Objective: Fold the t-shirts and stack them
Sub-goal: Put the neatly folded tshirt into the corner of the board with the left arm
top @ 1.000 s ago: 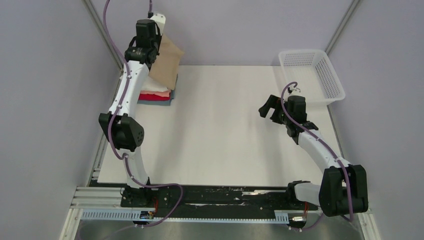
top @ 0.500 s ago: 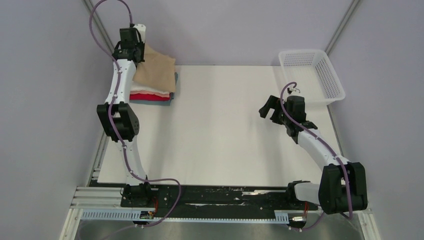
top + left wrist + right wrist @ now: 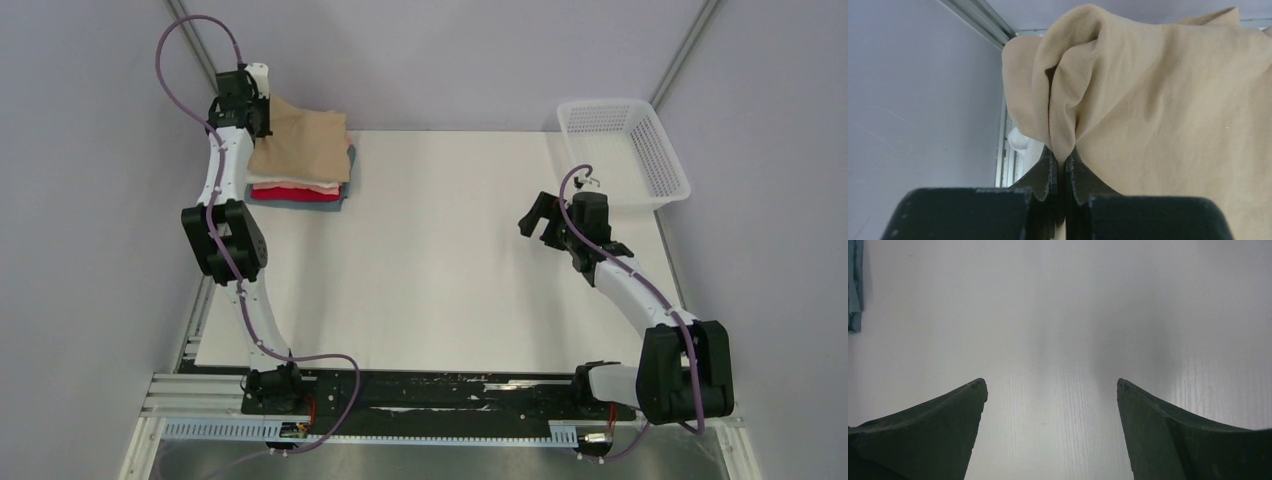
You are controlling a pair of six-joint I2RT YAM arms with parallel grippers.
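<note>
While left gripper [image 3: 1060, 159] pinches the tan shirt [image 3: 302, 146] atop the stack [image 3: 298, 190], right gripper [image 3: 1052, 390] gapes near the basket [image 3: 664, 166].

The left gripper [image 3: 1060, 162] clamped tight, the right gripper [image 3: 1052, 387] splayed wide.

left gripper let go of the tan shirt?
No: in the left wrist view the left gripper is shut on a fold of the tan shirt, with the cloth pinched between its fingers.
</note>
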